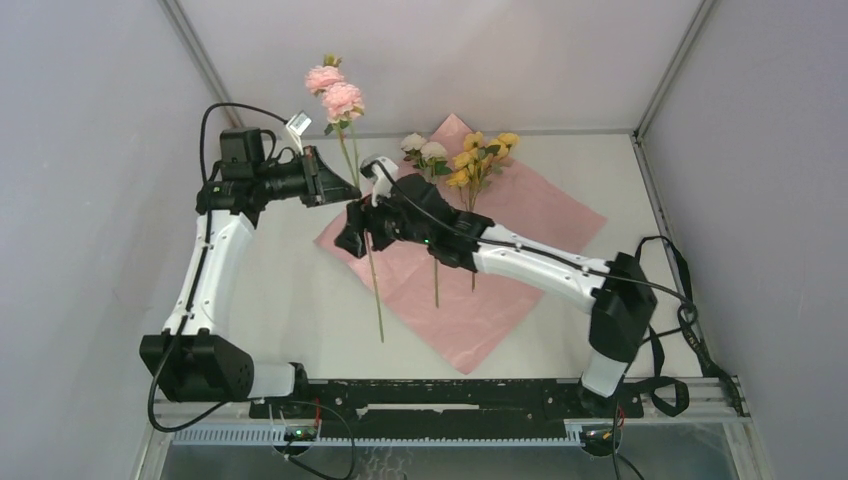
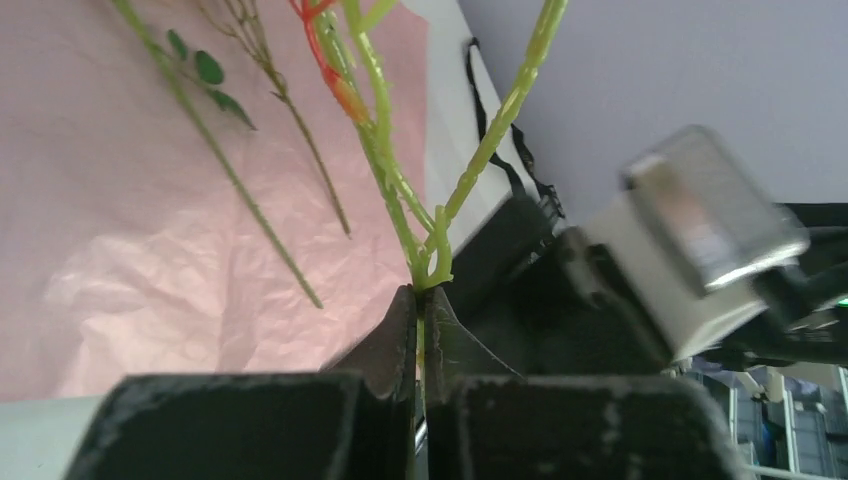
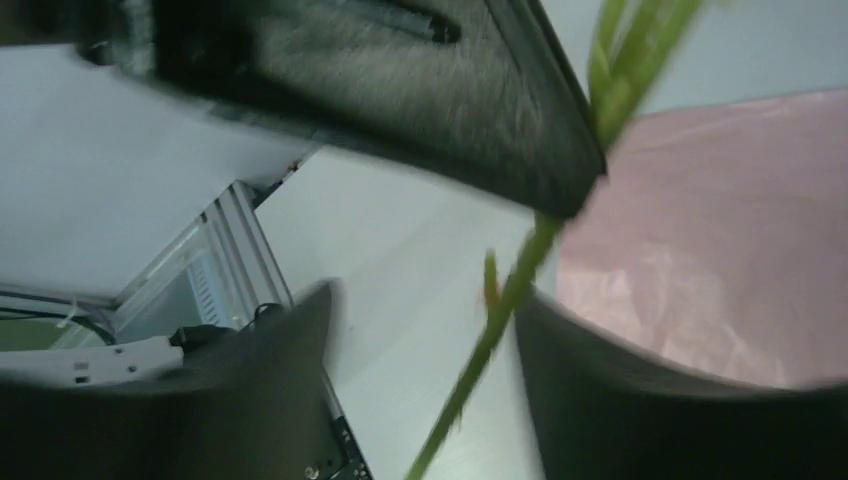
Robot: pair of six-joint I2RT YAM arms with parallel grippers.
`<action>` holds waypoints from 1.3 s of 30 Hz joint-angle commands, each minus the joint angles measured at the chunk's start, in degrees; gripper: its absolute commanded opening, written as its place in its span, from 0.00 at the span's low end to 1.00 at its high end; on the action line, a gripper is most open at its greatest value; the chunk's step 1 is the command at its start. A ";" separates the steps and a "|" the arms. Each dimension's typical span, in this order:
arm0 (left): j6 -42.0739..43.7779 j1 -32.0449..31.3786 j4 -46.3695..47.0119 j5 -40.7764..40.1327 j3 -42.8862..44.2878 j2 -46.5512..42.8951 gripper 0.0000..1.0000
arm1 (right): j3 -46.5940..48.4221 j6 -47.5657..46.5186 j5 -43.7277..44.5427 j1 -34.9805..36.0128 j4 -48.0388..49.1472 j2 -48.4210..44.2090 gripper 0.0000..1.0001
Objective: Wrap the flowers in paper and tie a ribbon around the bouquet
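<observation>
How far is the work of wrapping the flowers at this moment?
Done: the crinkled lilac-pink paper sheet lies spread on the white table, with the yellow flowers and white flowers lying on it. In hand: the left claw is shut on the thin green stem of the pink flowers; the right claw stands open around that stem. Left: adding it, wrapping, tying; no ribbon shows.

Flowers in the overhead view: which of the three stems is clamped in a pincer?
The pink flower: the left pincer is shut on its stem. The white flower and the yellow flower lie loose on the paper.
</observation>
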 commanded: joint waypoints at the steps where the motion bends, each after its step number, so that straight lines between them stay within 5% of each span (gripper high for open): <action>1: -5.83 -1.96 5.64 4.86 -0.13 -3.82 0.00 | 6.75 3.25 -0.32 -0.11 -0.01 5.22 0.42; 2: -4.99 -1.94 5.23 4.22 -0.21 -4.09 0.00 | 6.66 4.18 0.53 -0.37 -0.35 5.34 0.10; 3: -3.19 -1.85 3.81 2.94 -0.04 -4.16 0.00 | 5.98 5.21 2.06 -0.82 -0.65 4.97 0.00; 4: 0.18 -1.87 0.70 0.45 0.69 -3.93 0.08 | 4.91 6.37 3.63 -1.51 -0.91 4.28 0.00; 6: 11.64 -1.87 -10.79 -9.66 6.24 -1.55 0.70 | 2.66 10.52 6.23 -4.43 -2.63 2.51 0.00; 7: 17.25 -1.83 -16.13 -17.52 9.46 0.39 0.87 | 2.19 11.82 6.76 -6.19 -4.55 2.31 0.00; 9: 26.68 -0.98 -21.73 -33.28 12.85 3.92 0.97 | 2.15 12.08 9.68 -10.00 -10.01 3.06 0.00; 14: 37.33 8.08 -17.44 -59.32 10.93 12.10 0.98 | 5.53 7.52 12.53 -18.28 -19.23 10.29 0.00; 15: 39.32 9.99 -17.33 -61.53 11.64 14.63 0.98 | 7.95 6.08 13.20 -19.31 -22.92 12.40 0.10; 18: 41.71 14.23 -17.75 -65.73 16.95 23.46 0.96 | 17.24 2.27 18.53 -21.55 -33.33 19.04 0.59; 20: 42.41 15.84 -17.07 -68.98 21.75 29.45 0.95 | 21.60 1.48 23.11 -22.16 -38.83 21.62 0.69; 23: 42.94 17.08 -14.84 -73.08 31.30 38.70 0.89 | 21.34 1.46 26.53 -22.25 -40.90 20.88 0.72; 29: 47.25 18.24 -8.46 -81.43 50.47 54.26 0.60 | 15.30 0.78 27.67 -19.88 -39.53 15.10 0.71; 39: 70.03 19.01 -2.85 -75.64 52.98 65.35 0.63 | 14.52 1.71 34.61 -15.85 -45.49 13.66 0.71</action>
